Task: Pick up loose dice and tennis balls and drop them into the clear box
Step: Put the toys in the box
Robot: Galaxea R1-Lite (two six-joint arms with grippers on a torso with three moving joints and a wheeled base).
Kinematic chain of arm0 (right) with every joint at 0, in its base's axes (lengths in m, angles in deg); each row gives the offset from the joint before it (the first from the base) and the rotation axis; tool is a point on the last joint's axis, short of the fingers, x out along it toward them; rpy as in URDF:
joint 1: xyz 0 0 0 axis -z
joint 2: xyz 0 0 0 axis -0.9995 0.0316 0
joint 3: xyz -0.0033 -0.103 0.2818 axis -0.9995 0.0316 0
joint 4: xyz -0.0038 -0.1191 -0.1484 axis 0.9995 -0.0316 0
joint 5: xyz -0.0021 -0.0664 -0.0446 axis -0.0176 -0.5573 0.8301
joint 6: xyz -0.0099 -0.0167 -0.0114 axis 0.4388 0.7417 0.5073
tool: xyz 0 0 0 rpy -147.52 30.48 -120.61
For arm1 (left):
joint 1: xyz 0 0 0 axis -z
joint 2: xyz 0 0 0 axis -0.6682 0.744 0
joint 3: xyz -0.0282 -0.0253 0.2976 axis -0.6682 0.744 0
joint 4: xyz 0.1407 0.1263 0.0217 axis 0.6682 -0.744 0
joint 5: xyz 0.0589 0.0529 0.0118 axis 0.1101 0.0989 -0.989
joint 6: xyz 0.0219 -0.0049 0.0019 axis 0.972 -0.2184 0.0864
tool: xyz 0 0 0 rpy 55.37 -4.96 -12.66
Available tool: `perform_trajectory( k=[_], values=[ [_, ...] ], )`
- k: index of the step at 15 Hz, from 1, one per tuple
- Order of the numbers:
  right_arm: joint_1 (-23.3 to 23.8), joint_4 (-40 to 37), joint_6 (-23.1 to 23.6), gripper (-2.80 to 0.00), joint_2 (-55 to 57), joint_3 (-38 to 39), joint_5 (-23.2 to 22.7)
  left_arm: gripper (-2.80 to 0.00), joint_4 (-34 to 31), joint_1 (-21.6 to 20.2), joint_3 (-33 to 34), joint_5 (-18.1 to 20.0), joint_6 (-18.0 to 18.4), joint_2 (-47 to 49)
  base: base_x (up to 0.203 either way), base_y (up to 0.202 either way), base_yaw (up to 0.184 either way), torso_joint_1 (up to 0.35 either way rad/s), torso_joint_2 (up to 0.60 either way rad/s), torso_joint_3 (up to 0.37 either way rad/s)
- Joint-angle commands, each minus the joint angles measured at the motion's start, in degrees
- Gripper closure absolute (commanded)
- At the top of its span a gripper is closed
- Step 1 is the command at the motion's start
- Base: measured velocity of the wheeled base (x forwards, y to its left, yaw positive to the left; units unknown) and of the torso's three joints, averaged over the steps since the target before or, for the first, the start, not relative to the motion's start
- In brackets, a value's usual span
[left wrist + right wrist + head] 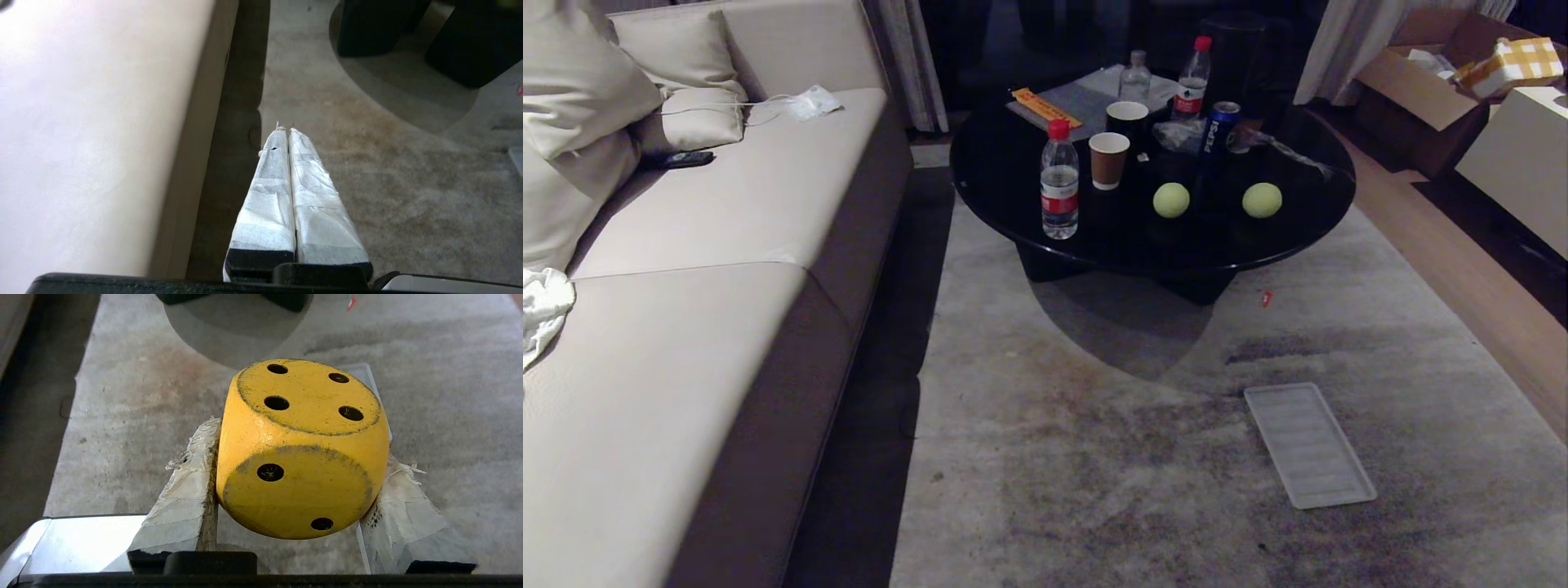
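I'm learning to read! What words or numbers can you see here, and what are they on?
"PEPSI": on the blue can on the black table.
Red labels on the two red-capped bottles: too small to read.
Marks on the orange strip: too blurred to read.
The yellow die in the right gripper shows only dots: four and two.

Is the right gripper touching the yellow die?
Touching. The right wrist view shows the yellow die clamped in the right gripper, both taped fingers pressed against its sides, lifted above the carpet.
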Motion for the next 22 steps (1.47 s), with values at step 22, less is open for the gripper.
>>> perform_trajectory(
  k=[22],
  values=[
    [0.0,-0.1,0.0,0.0,0.1,0.0,0.0,0.0,0.0,0.0,0.0,0.0,0.0,0.1,0.0,0.0,0.0,0.001,0.0,0.203]
  ],
)
